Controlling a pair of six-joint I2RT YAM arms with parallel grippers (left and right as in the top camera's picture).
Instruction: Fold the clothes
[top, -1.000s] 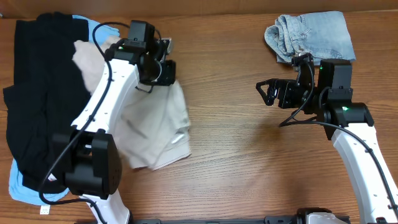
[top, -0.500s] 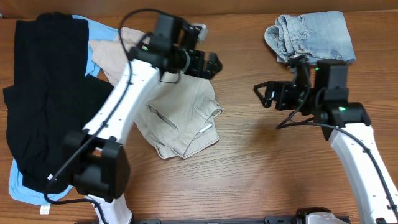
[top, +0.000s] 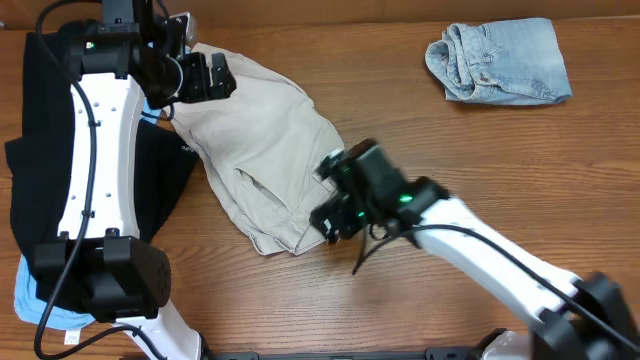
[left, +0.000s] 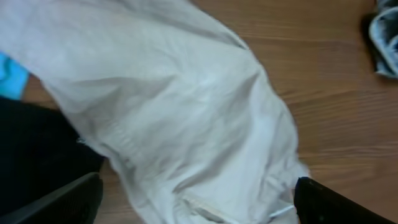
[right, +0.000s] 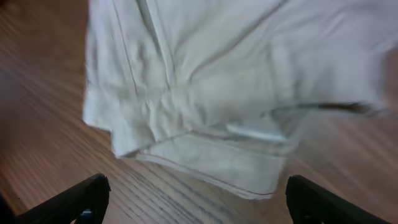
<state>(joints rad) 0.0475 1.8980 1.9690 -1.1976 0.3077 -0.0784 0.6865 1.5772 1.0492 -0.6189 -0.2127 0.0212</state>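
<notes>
Though blur smears my right gripper (top: 330, 214) at the shorts' (top: 265, 135) hem, I see it spread apart; left gripper (top: 207, 78) likewise, at their opposite end.

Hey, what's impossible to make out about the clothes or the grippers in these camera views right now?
- Overhead: the sky-blue garment lies mostly under the black garments, so its shape is hidden.
- Overhead: the right gripper has its fingertips masked by its own wrist and blur.
- Right wrist: the beige shorts are blurred, and the white label is unreadable.
- Left wrist: the shorts' lower part is cut off by the bottom edge.
</notes>
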